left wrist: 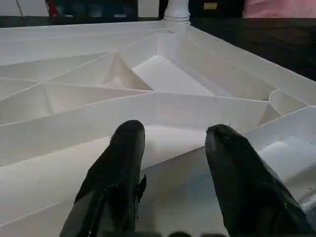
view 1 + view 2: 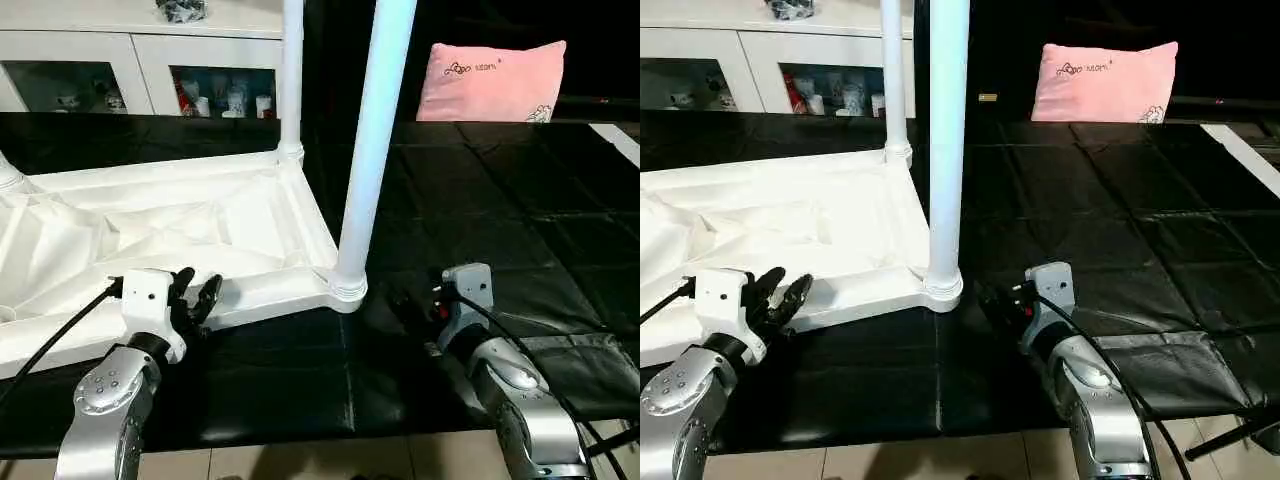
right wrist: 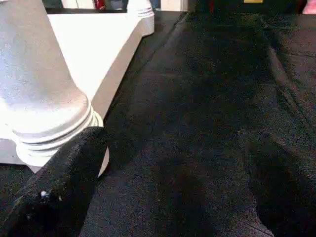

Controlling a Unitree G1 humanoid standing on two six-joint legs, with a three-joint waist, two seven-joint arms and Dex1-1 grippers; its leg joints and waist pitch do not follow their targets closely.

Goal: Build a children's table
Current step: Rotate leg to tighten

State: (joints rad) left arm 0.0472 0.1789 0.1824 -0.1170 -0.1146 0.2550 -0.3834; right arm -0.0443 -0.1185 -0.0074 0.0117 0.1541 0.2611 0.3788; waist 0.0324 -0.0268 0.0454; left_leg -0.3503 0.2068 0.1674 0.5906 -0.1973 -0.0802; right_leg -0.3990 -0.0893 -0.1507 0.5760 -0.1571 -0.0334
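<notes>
The white tabletop (image 2: 180, 225) lies upside down on the black mat, ribbed underside up. One white leg (image 2: 375, 140) stands upright in the near right corner socket (image 2: 347, 287). A second leg (image 2: 291, 80) stands in the far right corner. The base of another leg (image 2: 8, 175) shows at the far left. My left gripper (image 2: 195, 293) is open at the tabletop's near rim, its fingers (image 1: 126, 148) spread just over the rim's wall. My right gripper (image 2: 412, 300) is open low over the mat, just right of the near leg's base (image 3: 49, 113), with nothing between its fingers.
A white cabinet (image 2: 140, 60) with glass doors stands behind the mat. A pink pillow (image 2: 490, 82) rests at the back right. The black mat (image 2: 500, 200) stretches right of the tabletop. A dark fabric piece (image 2: 590, 370) lies by my right forearm. Tiled floor borders the near edge.
</notes>
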